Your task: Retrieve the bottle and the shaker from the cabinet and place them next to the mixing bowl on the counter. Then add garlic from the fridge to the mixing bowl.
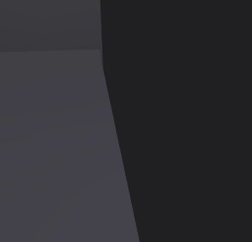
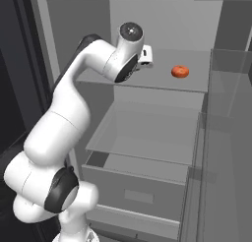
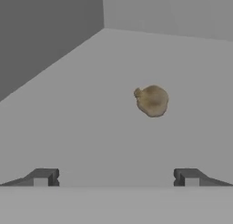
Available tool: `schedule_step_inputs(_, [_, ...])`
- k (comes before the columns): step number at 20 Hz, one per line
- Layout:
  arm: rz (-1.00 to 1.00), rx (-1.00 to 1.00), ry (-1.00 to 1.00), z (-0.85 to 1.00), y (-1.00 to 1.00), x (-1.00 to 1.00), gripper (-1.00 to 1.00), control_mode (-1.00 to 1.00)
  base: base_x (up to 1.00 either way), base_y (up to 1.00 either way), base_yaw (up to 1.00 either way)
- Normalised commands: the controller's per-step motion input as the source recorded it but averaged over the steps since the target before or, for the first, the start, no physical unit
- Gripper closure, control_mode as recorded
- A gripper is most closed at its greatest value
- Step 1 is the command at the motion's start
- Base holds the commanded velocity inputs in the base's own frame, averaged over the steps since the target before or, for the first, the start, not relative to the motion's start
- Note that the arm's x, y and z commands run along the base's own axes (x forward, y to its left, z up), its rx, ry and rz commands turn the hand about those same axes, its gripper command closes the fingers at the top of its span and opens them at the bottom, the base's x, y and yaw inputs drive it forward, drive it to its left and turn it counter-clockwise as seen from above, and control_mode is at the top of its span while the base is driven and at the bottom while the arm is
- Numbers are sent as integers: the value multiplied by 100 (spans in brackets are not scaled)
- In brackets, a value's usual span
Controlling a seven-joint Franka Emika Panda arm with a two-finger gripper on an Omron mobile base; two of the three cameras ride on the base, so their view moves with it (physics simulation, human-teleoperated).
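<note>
Item: garlic (image 3: 152, 100). A tan, lumpy bulb lying alone on a pale grey fridge shelf (image 3: 82, 127), ahead of the claw and a little right of its centre line in the hand view. Nothing touches it; the shelf around it is bare.

Claw (image 3: 116, 177): fingers spread as wide as they go, holding nothing, well short of the bulb. Your step in hand, as I judge it, is the reach for the garlic. Shift the hand so the bulb sits midway between the two tips, bring it forward low over the shelf until the tips pass either side of the bulb's widest part, then close. It is round and may roll if one finger nudges it first, so meet it with both together.

The small orange-red round thing (image 2: 180, 71) on the upper shelf in the right base view, off to the side of the arm's wrist, is most likely the garlic itself.

Obstacles: the fridge side wall (image 3: 45, 36) runs along one side of the hand view. Below the shelf, a clear shelf panel (image 2: 142, 137) and a drawer (image 2: 138, 187). The fridge door (image 2: 231, 137) stands open nearby. Withdraw straight out and clear of the shelf's edge.
</note>
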Motion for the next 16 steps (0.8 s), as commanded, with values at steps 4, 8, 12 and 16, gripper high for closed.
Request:
schedule_step_inputs(4, [1, 0, 0, 0, -4, 37, -100, -100, 0, 0, 0])
schedule_step_inputs(8, [2, 0, 0, 0, -8, 39, -100, -100, 0, 0, 0])
schedule_step_inputs(12, [4, 0, 0, 0, -19, 27, -100, -100, 0, 0, 0])
schedule_step_inputs(16, [5, 0, 0, -2, -21, 22, -100, -100, 0, 0, 0])
